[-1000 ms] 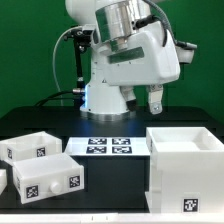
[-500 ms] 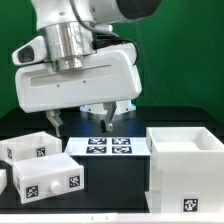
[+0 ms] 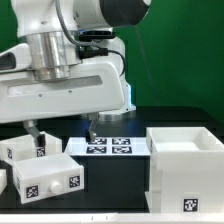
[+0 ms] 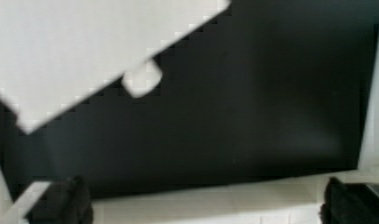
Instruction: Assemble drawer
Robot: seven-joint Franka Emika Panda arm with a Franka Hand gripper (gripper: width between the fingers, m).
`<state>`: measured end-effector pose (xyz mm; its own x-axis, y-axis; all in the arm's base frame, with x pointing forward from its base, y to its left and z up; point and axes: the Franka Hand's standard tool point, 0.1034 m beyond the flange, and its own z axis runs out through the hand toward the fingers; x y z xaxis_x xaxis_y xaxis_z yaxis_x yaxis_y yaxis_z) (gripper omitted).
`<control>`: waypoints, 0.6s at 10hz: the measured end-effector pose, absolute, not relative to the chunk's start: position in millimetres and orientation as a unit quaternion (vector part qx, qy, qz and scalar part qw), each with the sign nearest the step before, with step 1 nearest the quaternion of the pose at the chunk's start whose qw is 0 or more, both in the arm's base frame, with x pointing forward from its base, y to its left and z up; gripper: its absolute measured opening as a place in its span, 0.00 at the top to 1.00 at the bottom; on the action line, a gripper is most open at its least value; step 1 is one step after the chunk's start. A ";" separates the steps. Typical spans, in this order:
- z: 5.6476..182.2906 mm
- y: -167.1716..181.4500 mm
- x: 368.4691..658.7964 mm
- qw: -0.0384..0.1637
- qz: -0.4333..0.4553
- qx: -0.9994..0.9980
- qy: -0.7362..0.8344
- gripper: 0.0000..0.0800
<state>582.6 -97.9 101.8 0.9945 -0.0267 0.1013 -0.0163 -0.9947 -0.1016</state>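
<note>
Swung to the exterior view's left, your hand (image 3: 59, 130) hovers wide open and empty above the drawer boxes (image 3: 45, 178). The drawer housing (image 3: 185, 160) stands at the exterior view's right, with bare tabletop (image 3: 115, 185) between.

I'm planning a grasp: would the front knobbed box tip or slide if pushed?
The knobbed box looks low and wide, resting flat on the table, so it would likely slide, not tip. Its smooth white plastic faces suggest it is light, stiff, maybe slippery.
</note>
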 end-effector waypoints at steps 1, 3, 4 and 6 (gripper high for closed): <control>100.2 -100.9 589.6 0.045 -0.054 -0.997 -0.017 0.19; 99.6 -98.9 588.6 0.047 -0.053 -0.997 -0.006 0.19; 99.5 -99.2 588.5 0.047 -0.053 -0.997 -0.006 0.19; 99.0 -99.9 588.2 0.047 -0.053 -0.998 -0.006 0.19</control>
<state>588.2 -99.9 99.0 0.9944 0.0069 0.1056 0.0167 -0.9956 -0.0923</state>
